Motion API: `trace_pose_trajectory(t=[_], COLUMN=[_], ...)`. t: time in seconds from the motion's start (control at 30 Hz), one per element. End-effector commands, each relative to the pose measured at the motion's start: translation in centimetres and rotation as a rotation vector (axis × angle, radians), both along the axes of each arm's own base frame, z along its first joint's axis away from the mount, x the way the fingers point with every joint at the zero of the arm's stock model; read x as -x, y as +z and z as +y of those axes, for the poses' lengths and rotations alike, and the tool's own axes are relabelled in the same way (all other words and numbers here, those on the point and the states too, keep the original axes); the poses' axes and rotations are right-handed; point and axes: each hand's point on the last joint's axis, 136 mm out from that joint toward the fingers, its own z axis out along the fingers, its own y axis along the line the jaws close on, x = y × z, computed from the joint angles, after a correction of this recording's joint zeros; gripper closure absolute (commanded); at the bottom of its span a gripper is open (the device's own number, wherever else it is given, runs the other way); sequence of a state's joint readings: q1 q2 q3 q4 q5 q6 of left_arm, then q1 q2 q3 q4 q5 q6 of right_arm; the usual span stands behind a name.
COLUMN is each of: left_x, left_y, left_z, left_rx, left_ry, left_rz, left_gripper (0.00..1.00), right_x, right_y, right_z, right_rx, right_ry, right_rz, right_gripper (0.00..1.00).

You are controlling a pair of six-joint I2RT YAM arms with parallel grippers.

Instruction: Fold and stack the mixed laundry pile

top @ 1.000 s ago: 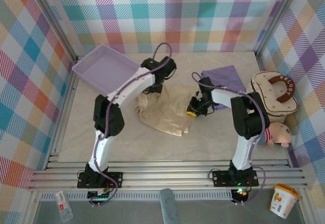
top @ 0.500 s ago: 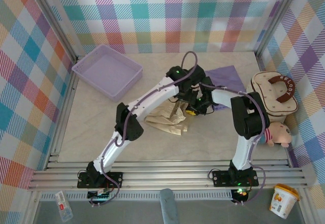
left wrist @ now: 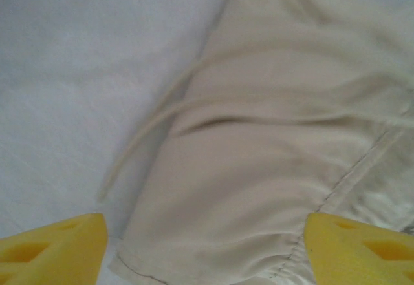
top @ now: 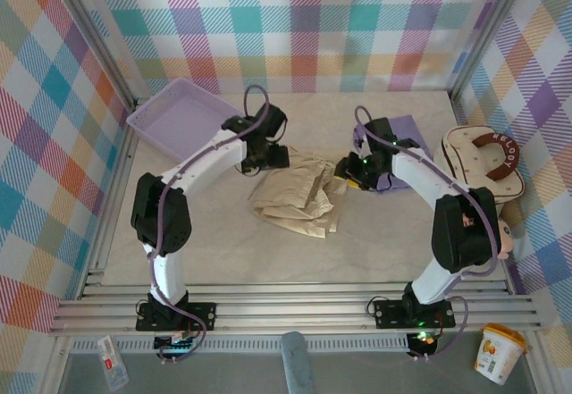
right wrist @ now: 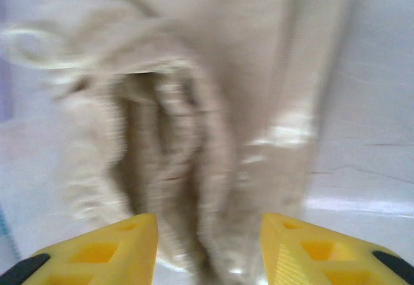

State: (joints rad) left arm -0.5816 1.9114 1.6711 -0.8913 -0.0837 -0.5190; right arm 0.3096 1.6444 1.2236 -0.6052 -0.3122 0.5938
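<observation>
Top external view: the cream-beige shorts lie crumpled in a loose heap at the middle of the desk (top: 223, 251), between the two arms. The left hand (top: 271, 155) hangs over the shorts' far left edge, and the right hand (top: 350, 171) sits at their right edge, just beside the cloth. The lavender-purple T-shirt (top: 409, 131) lies flat at the far right, partly under the right arm and next to the cream padded bag (top: 483, 166). The lavender mesh basket (top: 183, 119) stands at the far left, well apart from both garments

Left wrist view: the left hand's yellow fingers (left wrist: 55, 246) stand wide apart with nothing between them. The shorts are spread below, and a thin cord (left wrist: 145, 139) trails from them onto the bare desk

Right wrist view, blurred: the right hand's fingers (right wrist: 97, 249) are parted, and bunched folds of the shorts (right wrist: 194, 97) lie right in front of the gap; no cloth looks pinched there
</observation>
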Motion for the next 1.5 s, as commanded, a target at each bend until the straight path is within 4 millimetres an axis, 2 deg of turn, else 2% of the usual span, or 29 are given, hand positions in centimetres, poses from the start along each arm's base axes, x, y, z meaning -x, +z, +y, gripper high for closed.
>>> trace_pose_trajectory(t=[0.0,0.07,0.13,0.23,0.27,0.4,0.5,0.6,0.73,0.8,0.83,0.97,1.03,1.13,1.27,1.37,1.47], left_x=[0.2,0.9,1.9,4.6,5.6,8.9,9.0,7.5,6.4,6.6,6.7,7.1,7.1,6.8,6.2,5.4,4.6], left_y=[-0.6,-0.9,-1.2,-2.4,-2.9,-5.9,-7.5,-8.7,-11.4,-12.5,-12.8,-13.1,-13.2,-13.3,-13.0,-12.0,-10.8], left_z=[-1.2,-0.8,-0.6,-0.6,-0.7,-1.2,-1.5,-0.3,3.5,4.8,5.1,6.0,6.0,5.9,5.6,5.7,5.5], left_rx=[0.067,0.064,0.073,0.113,0.123,0.141,0.134,0.046,-0.136,-0.169,-0.183,-0.219,-0.219,-0.219,-0.215,-0.236,-0.232], left_ry=[-0.017,-0.028,-0.042,-0.067,-0.073,-0.072,-0.041,0.034,0.177,0.229,0.240,0.263,0.277,0.297,0.305,0.304,0.292], left_rz=[-0.010,-0.005,0.008,0.042,0.055,0.111,0.106,0.073,0.113,0.146,0.149,0.156,0.156,0.151,0.140,0.110,0.080], left_gripper=[0.35,0.49,0.65,0.98,1.00,1.00,1.00,1.00,1.00,1.00,1.00,1.00,1.00,1.00,1.00,1.00,1.00], right_x=[0.3,-0.1,-1.0,-2.0,-2.2,-3.2,-3.3,-3.2,-2.4,-1.5,-0.9,2.2,4.0,6.5,7.3,9.0,10.2], right_y=[1.5,0.7,-0.3,-1.5,-1.7,-2.5,-3.3,-3.3,-1.2,-0.1,0.1,-0.5,-1.7,-4.7,-6.8,-8.3,-9.2], right_z=[4.3,5.9,6.4,6.6,6.8,7.8,8.2,8.2,7.3,6.0,5.3,2.2,1.4,1.2,0.8,0.9,-0.6], right_rx=[-0.090,-0.094,-0.090,-0.087,-0.091,-0.092,-0.081,-0.083,-0.074,-0.055,-0.043,-0.022,-0.021,-0.038,0.021,0.055,0.139], right_ry=[0.072,0.077,0.042,-0.007,-0.008,0.010,0.014,0.015,0.017,0.008,0.001,-0.047,-0.063,-0.085,-0.043,0.017,0.069], right_rz=[0.001,0.015,0.031,0.045,0.046,0.058,0.073,0.078,0.063,0.064,0.070,0.127,0.170,0.273,0.339,0.415,0.435], right_gripper=[0.51,0.50,0.49,0.48,0.48,0.48,0.50,0.67,0.93,1.00,1.00,1.00,1.00,1.00,1.00,1.00,0.97])
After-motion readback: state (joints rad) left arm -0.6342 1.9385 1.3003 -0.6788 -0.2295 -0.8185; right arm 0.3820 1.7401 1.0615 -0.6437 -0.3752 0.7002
